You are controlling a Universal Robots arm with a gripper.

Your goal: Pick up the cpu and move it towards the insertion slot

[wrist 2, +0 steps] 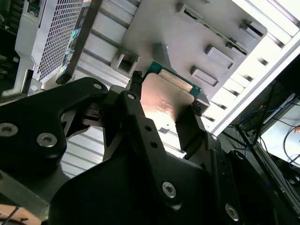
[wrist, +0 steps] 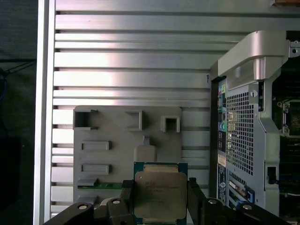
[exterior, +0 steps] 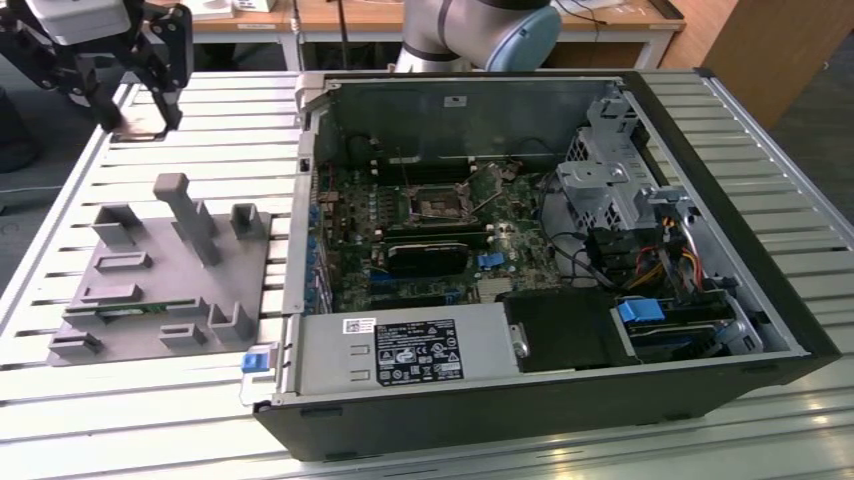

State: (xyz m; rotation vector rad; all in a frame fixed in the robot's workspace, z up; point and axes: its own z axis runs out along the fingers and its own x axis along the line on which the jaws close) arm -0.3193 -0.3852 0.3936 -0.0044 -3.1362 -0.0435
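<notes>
**A:** Item one, the gripper [exterior: 138,118]?
**B:** High over the slatted table [exterior: 214,120], at the exterior view's left. The fingers are closed on the chip, one on each of two opposite edges, as both wrist views show.

**A:** Item two, the chip [wrist: 158,194]?
**B:** Held in the air, silver top facing the wrist cameras, green rim showing. It is clear of the grey tray [wrist: 117,140], which lies below it on the table.

**A:** Item three, the socket [exterior: 438,203]?
**B:** Inside the open computer case [exterior: 534,400], on the board: silver frame, dark centre, nothing seated in it. It is well apart from the chip, toward the exterior view's right.

**A:** Anything else in the tray?
**B:** One green memory stick [wrist: 101,186], lying in its groove.

**A:** Progress entry?
**B:** The pick-up looks done, since the chip is lifted and held firm. I judge the move toward the socket barely begun, with the case wall and much of the board between them.
</notes>
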